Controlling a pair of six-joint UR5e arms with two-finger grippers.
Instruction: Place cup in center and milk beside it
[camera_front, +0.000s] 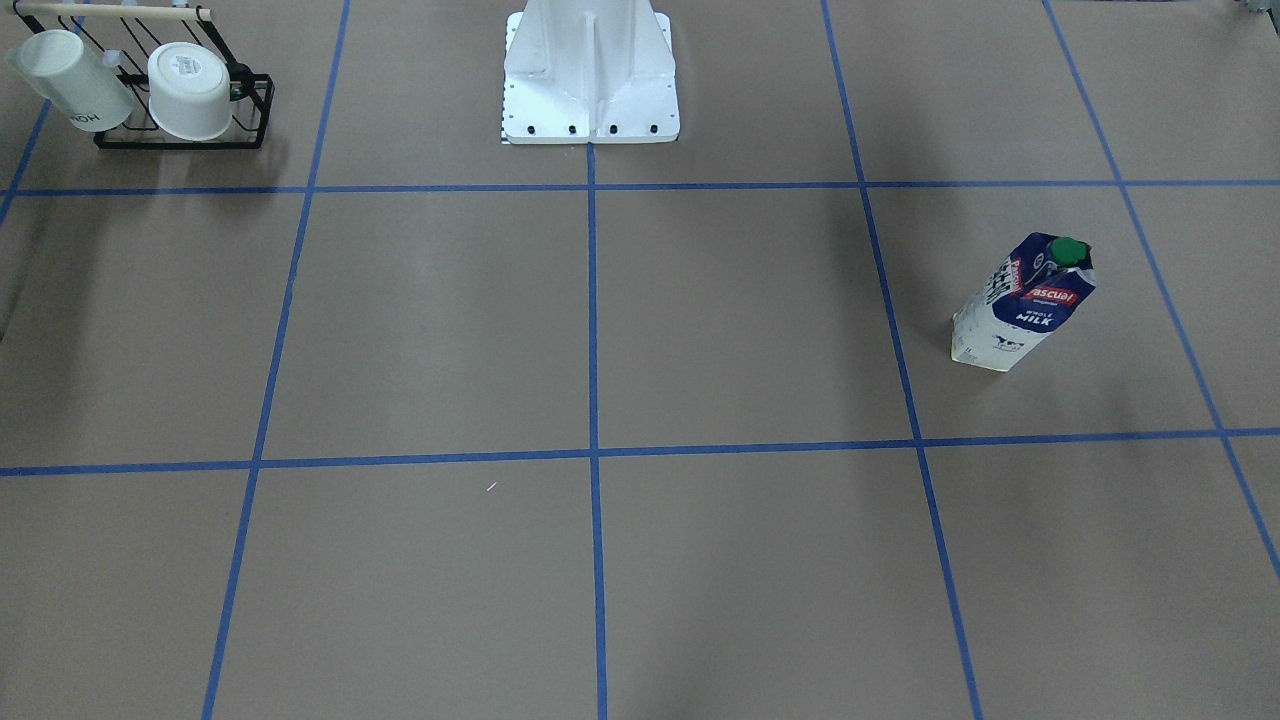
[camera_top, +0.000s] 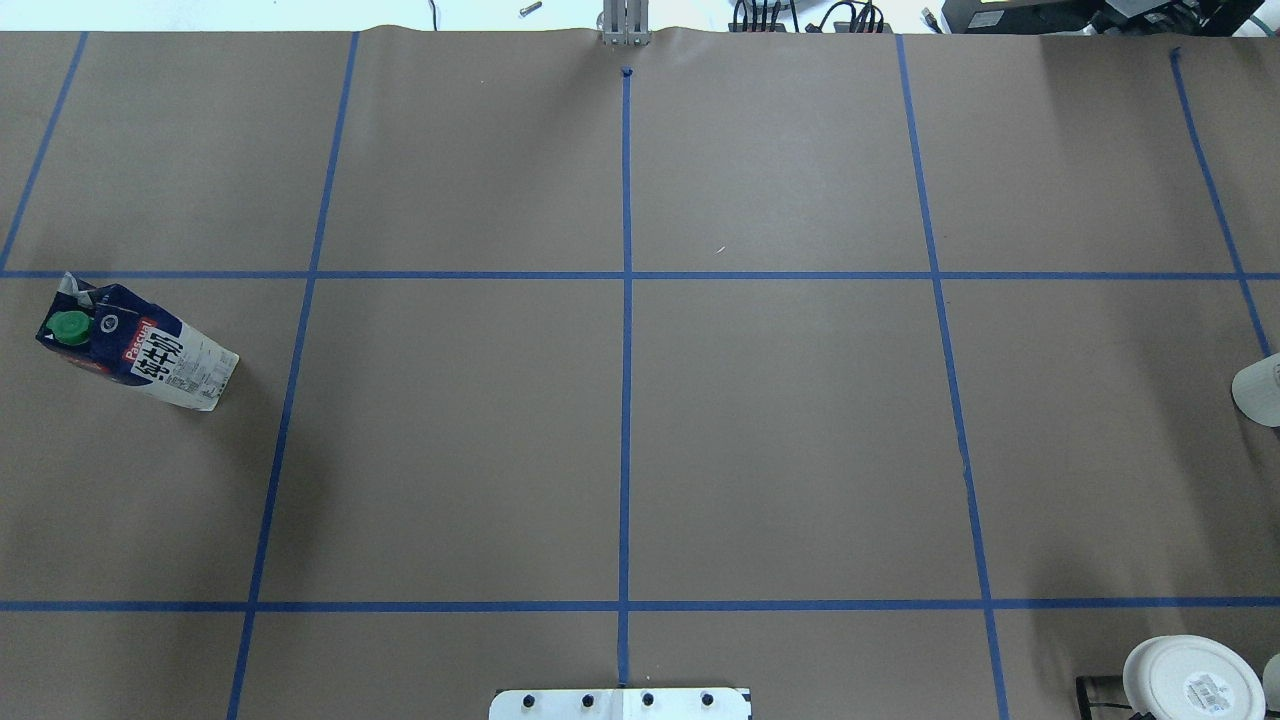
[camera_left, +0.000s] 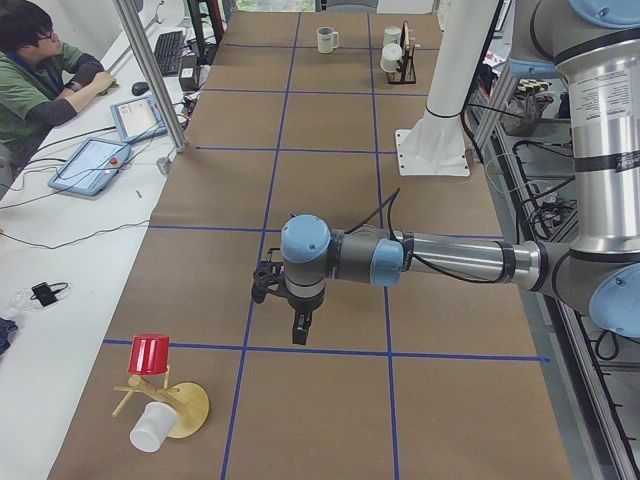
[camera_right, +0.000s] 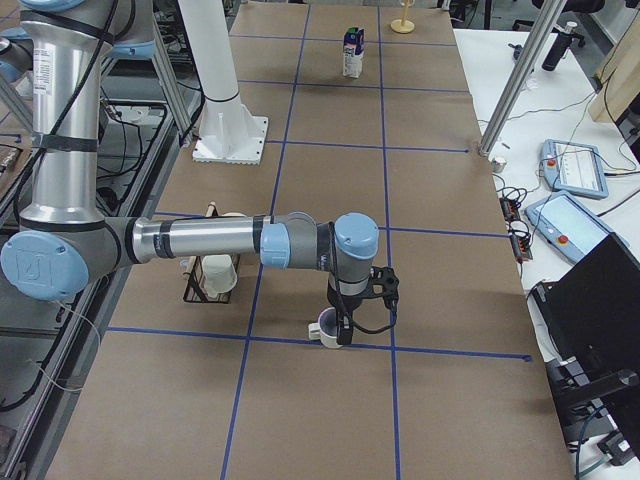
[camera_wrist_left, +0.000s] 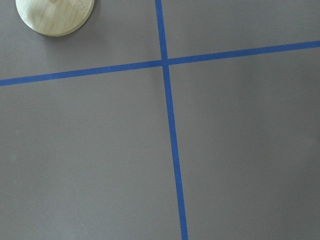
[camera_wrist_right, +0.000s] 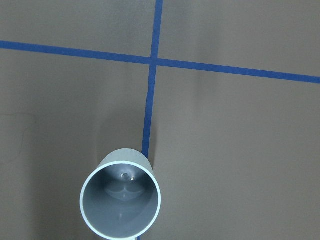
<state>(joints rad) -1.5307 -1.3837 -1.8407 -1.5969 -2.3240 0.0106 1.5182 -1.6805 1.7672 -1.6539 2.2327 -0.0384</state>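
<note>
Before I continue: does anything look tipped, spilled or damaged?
Nothing spilled. The milk stands upright, though its top beside the cap looks crumpled. The cup stands upright on a tape line.

The cup (camera_wrist_right: 121, 200) sits low in the right wrist view, its near rim cut off by the picture's bottom edge and its handle out of sight. The right gripper (camera_right: 343, 335) hangs at the cup near the table's right end. It shows only from the side, so how far its jaws are open cannot be judged, but they do not grip the cup. The left gripper (camera_left: 298, 335), near the table's left end, is equally unreadable. A wooden disc (camera_wrist_left: 55, 15) is cropped by the left wrist view's top edge. The wire rack (camera_right: 188, 290) is partly hidden behind the right arm (camera_right: 200, 240). The milk (camera_right: 352, 52) stands far off, its print too small to read.
</note>
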